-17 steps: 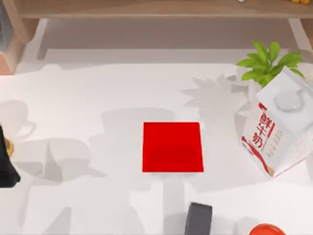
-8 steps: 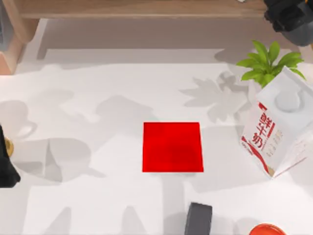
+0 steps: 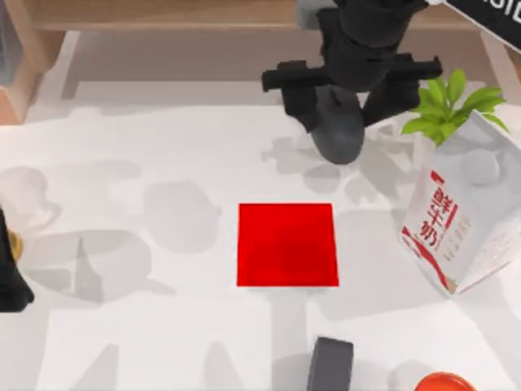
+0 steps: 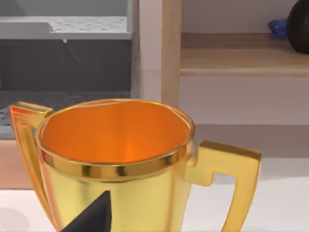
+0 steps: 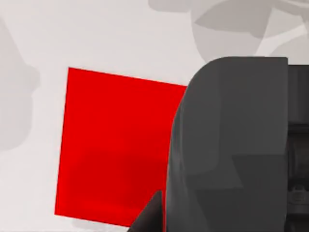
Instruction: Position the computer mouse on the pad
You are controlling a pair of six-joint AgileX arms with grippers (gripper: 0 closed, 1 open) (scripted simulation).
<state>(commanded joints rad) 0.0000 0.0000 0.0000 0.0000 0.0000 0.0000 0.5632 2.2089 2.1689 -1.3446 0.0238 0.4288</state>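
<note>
Red and flat, the pad (image 3: 287,244) lies mid-worktop (image 3: 146,163), with a dark grey block (image 3: 330,365) at the near edge and a milk carton (image 3: 464,216) to its right. Beyond the pad, the right hand (image 3: 340,106) hangs above the worktop, clamped on the computer mouse (image 3: 339,126), clear of the red square. At the left edge the left hand (image 3: 10,277) sits parked by a gold trophy cup (image 4: 116,159); I cannot tell its grip.
</note>
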